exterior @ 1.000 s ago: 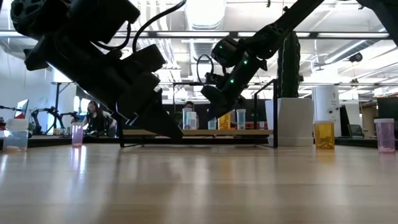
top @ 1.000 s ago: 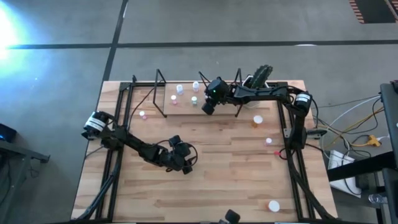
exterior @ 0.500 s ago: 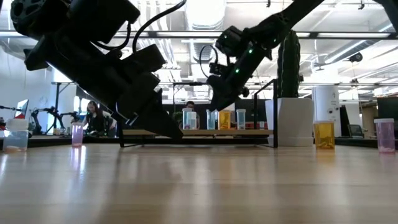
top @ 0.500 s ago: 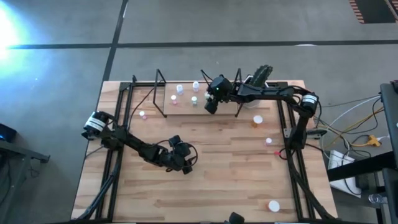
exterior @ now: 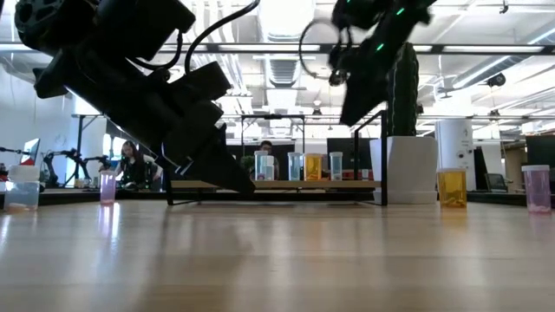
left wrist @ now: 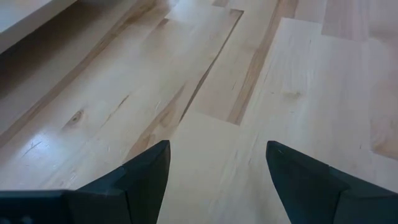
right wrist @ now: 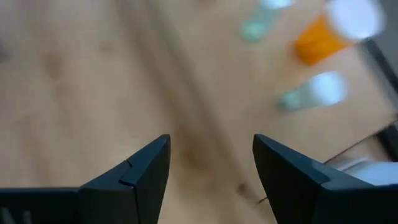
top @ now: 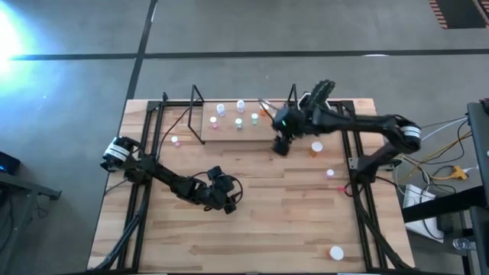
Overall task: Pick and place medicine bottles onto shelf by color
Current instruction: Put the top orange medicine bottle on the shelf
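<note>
The shelf stands at the table's far middle. Several white-capped bottles stand on its board, among them a pink one, two green ones and an orange one. They also show in the low view. My right gripper is open and empty, raised off the shelf's right end, in front of it. Its wrist view shows the orange bottle and a green one beyond the fingers. My left gripper is open and empty, low over the table's middle.
Loose bottles stand on the table: a pink one left of the shelf, an orange one and a pink one at the right, and one near the front right corner. A cactus pot stands at the far right.
My right gripper has drawn back from over the shelf toward the table's right and near edges, and has risen. A green and an orange bottle now show on the shelf where it hovered.
</note>
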`<state>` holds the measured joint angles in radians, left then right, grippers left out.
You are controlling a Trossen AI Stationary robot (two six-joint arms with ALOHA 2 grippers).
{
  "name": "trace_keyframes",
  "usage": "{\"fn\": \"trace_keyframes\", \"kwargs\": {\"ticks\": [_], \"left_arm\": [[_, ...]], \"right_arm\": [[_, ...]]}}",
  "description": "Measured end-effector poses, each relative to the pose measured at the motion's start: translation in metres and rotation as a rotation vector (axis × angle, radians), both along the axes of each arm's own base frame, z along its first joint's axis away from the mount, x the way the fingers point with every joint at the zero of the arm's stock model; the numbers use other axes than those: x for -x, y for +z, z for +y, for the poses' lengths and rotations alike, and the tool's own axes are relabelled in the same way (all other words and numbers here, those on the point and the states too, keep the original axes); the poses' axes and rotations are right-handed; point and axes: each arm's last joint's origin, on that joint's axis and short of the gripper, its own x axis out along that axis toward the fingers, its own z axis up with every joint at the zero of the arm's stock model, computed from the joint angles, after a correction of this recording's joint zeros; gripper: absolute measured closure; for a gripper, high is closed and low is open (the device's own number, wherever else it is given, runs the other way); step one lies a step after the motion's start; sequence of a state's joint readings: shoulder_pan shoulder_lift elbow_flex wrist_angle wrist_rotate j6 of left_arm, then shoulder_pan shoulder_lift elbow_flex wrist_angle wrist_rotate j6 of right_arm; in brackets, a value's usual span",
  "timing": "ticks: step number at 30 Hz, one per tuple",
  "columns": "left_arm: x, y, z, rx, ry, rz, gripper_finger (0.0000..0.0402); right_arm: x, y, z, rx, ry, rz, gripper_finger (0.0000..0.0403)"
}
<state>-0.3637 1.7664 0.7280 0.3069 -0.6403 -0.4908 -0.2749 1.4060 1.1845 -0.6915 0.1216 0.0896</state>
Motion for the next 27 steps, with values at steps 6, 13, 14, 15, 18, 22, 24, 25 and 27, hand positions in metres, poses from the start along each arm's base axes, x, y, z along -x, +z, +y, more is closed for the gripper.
{"fn": "trace_keyframes", "kwargs": {"ticks": [6, 13, 14, 15, 18, 22, 24, 25, 27], "left_arm": [[0.000, 0.000, 0.000, 0.001, 0.000, -0.005, 0.0152], [-0.002, 0.002, -0.001, 0.001, -0.005, -0.022, 0.0152], [-0.002, 0.002, -0.001, 0.000, -0.007, -0.026, 0.0152], [-0.002, 0.002, -0.001, -0.006, -0.011, -0.024, 0.0152], [-0.002, 0.003, -0.001, -0.010, -0.015, -0.029, 0.0152], [-0.003, 0.004, 0.000, -0.010, -0.015, -0.039, 0.0152], [-0.003, 0.004, 0.000, -0.010, -0.015, -0.039, 0.0152], [-0.003, 0.004, 0.000, -0.010, -0.015, -0.039, 0.0152], [-0.003, 0.004, 0.000, -0.010, -0.015, -0.039, 0.0152]], "right_arm": [[0.030, -0.008, 0.079, -0.060, 0.152, -0.068, 0.0184], [0.076, -0.043, 0.142, -0.182, 0.181, -0.118, 0.0184], [0.083, -0.047, 0.147, -0.181, 0.156, -0.114, 0.0184], [0.089, -0.051, 0.150, -0.176, 0.123, -0.113, 0.0184], [0.109, -0.057, 0.153, -0.146, 0.002, -0.089, 0.0184], [0.131, -0.065, 0.144, -0.068, -0.189, -0.054, 0.0184], [0.140, -0.070, 0.137, -0.026, -0.266, -0.033, 0.0184], [0.143, -0.072, 0.134, -0.005, -0.292, -0.026, 0.0184], [0.147, -0.077, 0.129, 0.027, -0.324, -0.021, 0.0184]]}}
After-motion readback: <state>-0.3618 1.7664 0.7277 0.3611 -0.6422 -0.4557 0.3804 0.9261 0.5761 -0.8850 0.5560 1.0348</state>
